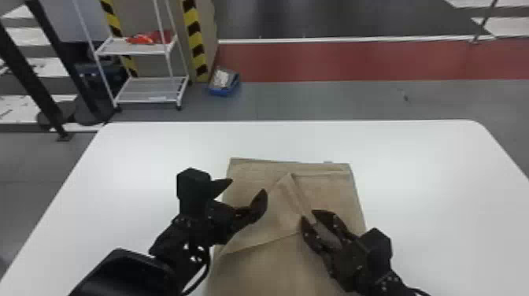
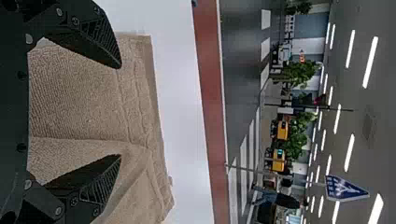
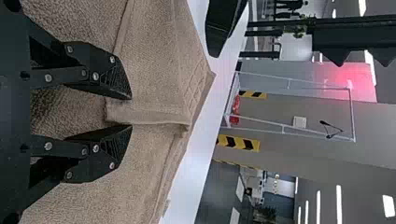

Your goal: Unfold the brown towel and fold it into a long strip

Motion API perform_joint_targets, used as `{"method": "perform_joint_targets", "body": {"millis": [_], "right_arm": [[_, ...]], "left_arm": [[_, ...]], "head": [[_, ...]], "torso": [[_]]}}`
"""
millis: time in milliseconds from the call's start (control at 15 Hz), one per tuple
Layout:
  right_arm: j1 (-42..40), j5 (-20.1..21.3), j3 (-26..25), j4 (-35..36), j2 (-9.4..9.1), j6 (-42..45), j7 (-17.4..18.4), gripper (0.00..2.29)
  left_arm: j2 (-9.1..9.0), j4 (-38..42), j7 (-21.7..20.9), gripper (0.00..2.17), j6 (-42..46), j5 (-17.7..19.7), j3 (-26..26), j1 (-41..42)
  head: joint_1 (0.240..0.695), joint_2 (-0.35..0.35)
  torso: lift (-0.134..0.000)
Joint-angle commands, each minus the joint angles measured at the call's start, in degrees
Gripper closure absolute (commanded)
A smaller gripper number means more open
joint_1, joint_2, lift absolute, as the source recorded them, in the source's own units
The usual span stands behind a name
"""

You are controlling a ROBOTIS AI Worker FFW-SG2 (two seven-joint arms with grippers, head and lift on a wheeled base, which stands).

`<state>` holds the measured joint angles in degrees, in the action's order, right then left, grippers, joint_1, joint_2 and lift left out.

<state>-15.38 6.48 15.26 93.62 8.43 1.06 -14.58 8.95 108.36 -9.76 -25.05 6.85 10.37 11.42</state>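
Pincer on right arm is sitting right at the flap's loose corner: two fingers standing a little apart, corner lying in the gap, nothing visibly clamped. Flap is running left and far from there, its lower edge angling off toward the towel's left side, its right edge climbing to a point near the far hem. Brown towel itself is lying mid-counter, long axis apparently running near to far, with the right pincer over its right half.

Left pincer is hanging over the far-left part, fingers spread wide, holding nothing. Right is clearly being the nearer one to that corner, so I'm reading the next move as hers to make: closing on the corner, then opening the flap out. Left is looking better placed for the far-left hem. Main risk I'm seeing: pinching the layer underneath along with the flap.

Hard bits: towel's near end is running out of the head view, so I'm not getting full length. Flap is hiding whatever layers are lying below it. Not managing to tell whether the right fingers are touching cloth, or how high the left ones are hanging.
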Motion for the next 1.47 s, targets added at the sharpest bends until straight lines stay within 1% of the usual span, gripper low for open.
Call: {"method": "perform_joint_targets", "body": {"millis": [0, 67, 133, 400, 600, 733, 867, 1000, 1133, 1200, 1267, 1400], "right_arm": [[0.0, 0.0, 0.0, 0.3, 0.01, 0.0, 0.0, 1.1], [0.0, 0.1, 0.0, 0.3, 0.01, -0.5, 0.0, 1.26], [0.3, 0.2, 0.1, 0.3, 0.01, -0.8, 0.0, 1.38], [-0.1, 0.0, 0.3, 1.7, 0.1, -0.5, 0.0, 1.42], [-2.7, -0.2, -0.8, 6.9, 0.27, 1.6, 0.1, 1.42], [-5.0, -0.9, -3.1, 11.1, 0.36, 2.7, 0.1, 1.42], [-8.0, -2.7, -6.7, 16.1, 0.63, 3.2, 0.0, 1.42], [-11.6, -3.4, -12.8, 19.6, 0.63, 5.8, 0.0, 1.42], [-12.6, -8.1, -21.0, 19.9, 0.45, 5.7, -0.2, 1.42], [-12.3, -9.6, -25.0, 19.5, 0.27, 4.1, -1.5, 1.42], [-11.4, -10.9, -28.2, 19.3, 0.27, 1.6, -2.3, 1.42], [-8.9, -11.1, -32.0, 18.4, 0.27, -3.3, -3.9, 1.42]], "left_arm": [[0.02, -0.1, 0.0, 0.23, -0.1, 0.0, 0.0, 0.0], [0.02, -0.1, 0.0, 0.23, -0.1, 0.0, 0.0, 0.0], [0.02, -0.1, 0.0, 0.23, -0.1, 0.0, -0.1, 0.1], [0.02, 0.5, 0.0, 0.23, -0.2, 0.0, -0.3, 0.2], [0.02, 0.7, 0.2, 0.23, -0.2, -0.1, -0.2, 0.3], [0.02, 0.9, 0.3, 0.23, -0.2, -0.1, -0.2, 0.2], [-0.07, 0.9, 0.4, 0.23, -0.1, -0.2, -0.2, 0.2], [0.02, 0.9, 0.6, 0.23, -0.1, -0.4, -0.3, 0.1], [0.02, 0.9, 0.6, 0.23, 0.3, -0.4, -0.6, 0.1], [0.02, 0.8, 0.6, 0.23, 1.0, -0.4, -0.6, 0.1], [0.02, 0.8, 0.6, 0.23, 1.0, -0.4, -0.6, -0.1], [-0.07, 0.8, 0.6, 0.23, 1.0, -0.4, -0.1, -0.4]], "head": [[0.695, 0.06], [0.695, 0.06], [0.695, 0.061], [0.695, 0.063], [0.695, 0.067], [0.695, 0.067], [0.695, 0.049], [0.695, 0.024], [0.695, -0.013], [0.695, -0.07], [0.695, -0.106], [0.695, -0.164]], "torso": [[-0.123], [-0.123], [-0.123], [-0.123], [-0.123], [-0.123], [-0.123], [-0.123], [-0.123], [-0.123], [-0.123], [-0.123]]}}
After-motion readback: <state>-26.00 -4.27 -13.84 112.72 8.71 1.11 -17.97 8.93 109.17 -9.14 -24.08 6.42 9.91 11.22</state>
